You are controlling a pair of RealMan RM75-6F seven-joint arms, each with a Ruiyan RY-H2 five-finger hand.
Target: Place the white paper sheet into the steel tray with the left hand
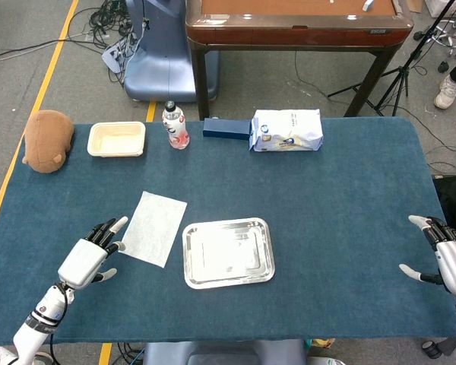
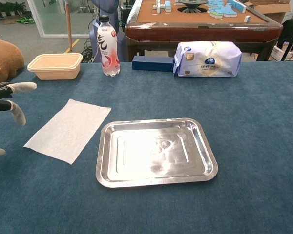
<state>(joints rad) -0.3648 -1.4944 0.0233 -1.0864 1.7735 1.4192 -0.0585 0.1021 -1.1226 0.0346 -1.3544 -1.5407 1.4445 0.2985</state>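
Thin, limp white paper sheet [image 1: 153, 228] lying flat at centre-left: likely best pinched at its near edge by left hand [image 1: 91, 256], empty, fingers spread.

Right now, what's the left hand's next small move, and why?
Probably ease the left hand right and down onto the near left edge of the flat white paper sheet to pinch it. The hand is open, holding nothing, beside the sheet; the sheet lies on the blue cloth left of the empty rectangular steel tray.
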